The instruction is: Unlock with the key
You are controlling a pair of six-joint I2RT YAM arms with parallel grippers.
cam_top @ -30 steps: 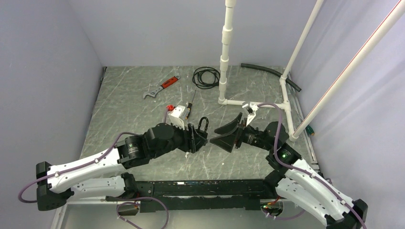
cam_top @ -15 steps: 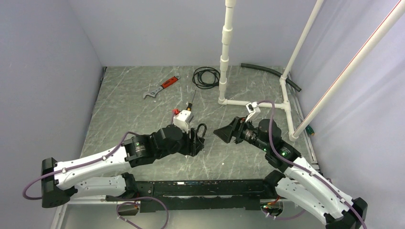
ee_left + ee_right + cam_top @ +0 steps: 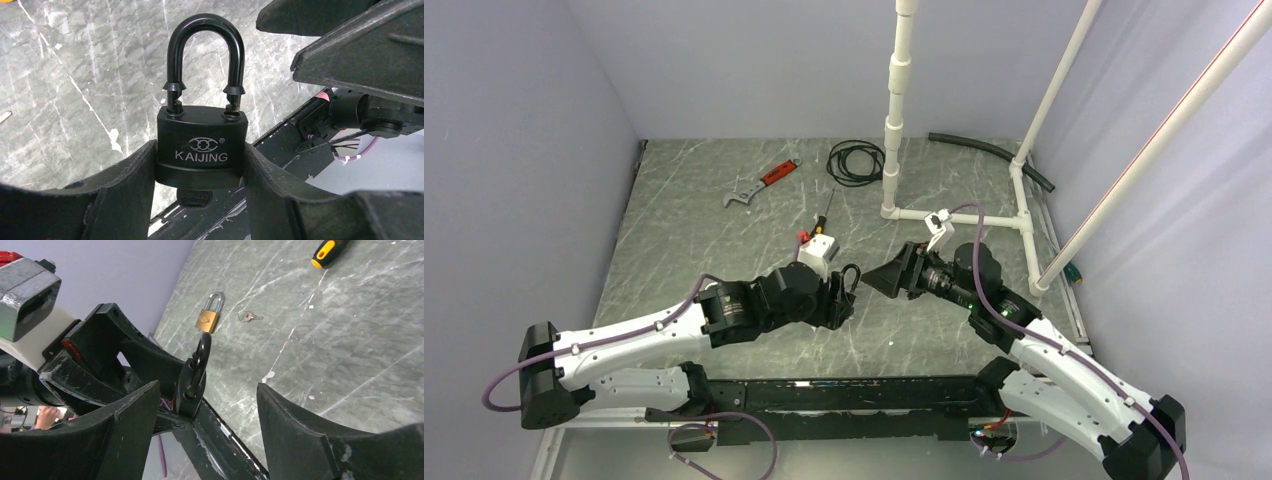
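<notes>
Left pincer (image 3: 199,151): clenched on the black padlock (image 3: 201,131), one finger (image 3: 127,180) on each side of the body. The padlock is held upright above the desk (image 3: 704,230), with the "KAIJING" face towards the left wrist camera and the shackle (image 3: 206,30) pointing up. The dark head of a key (image 3: 196,197) protrudes from the underside of the body, between the fingers. Whether the shackle is latched or released cannot be told from these views.

Right pincer (image 3: 207,386): released, fingers spread wide, nothing between them. It faces the left pincer from just beside it near the middle of the desk. In the right wrist view the black padlock appears edge-on beyond the gap between the fingers. No contact between the right pincer and the padlock or key can be confirmed.

Other items on the desk:
- A brass padlock (image 3: 210,315) lies on the surface, with a small set of keys (image 3: 248,316) just beside it.
- A screwdriver (image 3: 327,252) with a yellow and black handle lies farther off.
- A wrench with a red grip (image 3: 762,182) and a coil of black cable (image 3: 856,162) lie towards the far side.
- A white pipe frame (image 3: 894,120) stands at the far right, with a black hose (image 3: 989,153) near its foot.
</notes>
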